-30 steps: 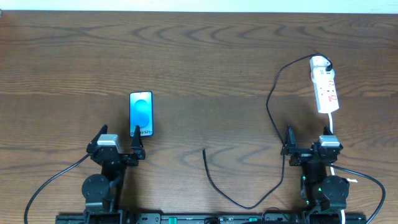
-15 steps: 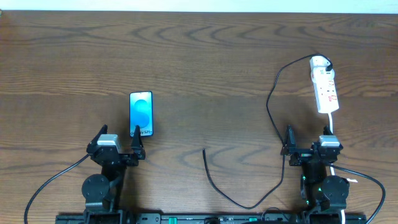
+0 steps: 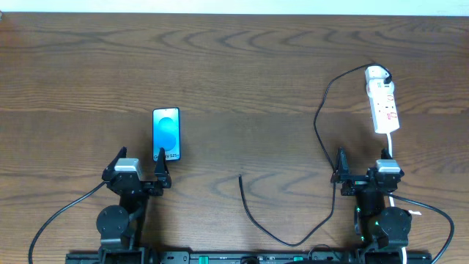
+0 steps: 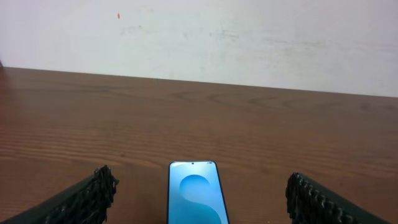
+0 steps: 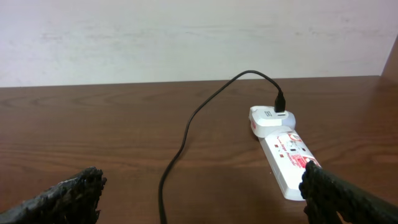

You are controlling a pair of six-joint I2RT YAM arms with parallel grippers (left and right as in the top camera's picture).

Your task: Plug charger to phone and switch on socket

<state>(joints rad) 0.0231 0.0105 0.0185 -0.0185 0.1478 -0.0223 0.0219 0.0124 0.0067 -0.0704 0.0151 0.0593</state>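
While both arms sit low at the near edge of the table (image 3: 242, 66), the left pincer (image 3: 141, 163) is spread wide and grips nothing, and the right pincer (image 3: 363, 165) is likewise spread and empty. Just ahead of the left pincer lies the phone (image 3: 165, 134), flat and screen up, its long axis running straight away from the fingers and its top end pointing away. The left wrist view sets it between the two fingers and cuts off its near end, which only the overhead view shows. Only the overhead view also shows the black cable (image 3: 322, 110) curving low between the arms, its free tip (image 3: 241, 177) lying bare on the wood, well apart from the phone. Farther out, ahead of the right pincer toward its right finger, the white power strip (image 3: 382, 103) lies with its long axis pointing away, and a thick white cord (image 3: 390, 147) leaves its near end. The right wrist view shows red marks on the strip's face and, at its far end, a white adapter (image 5: 272, 118) with the cable plugged in on top.
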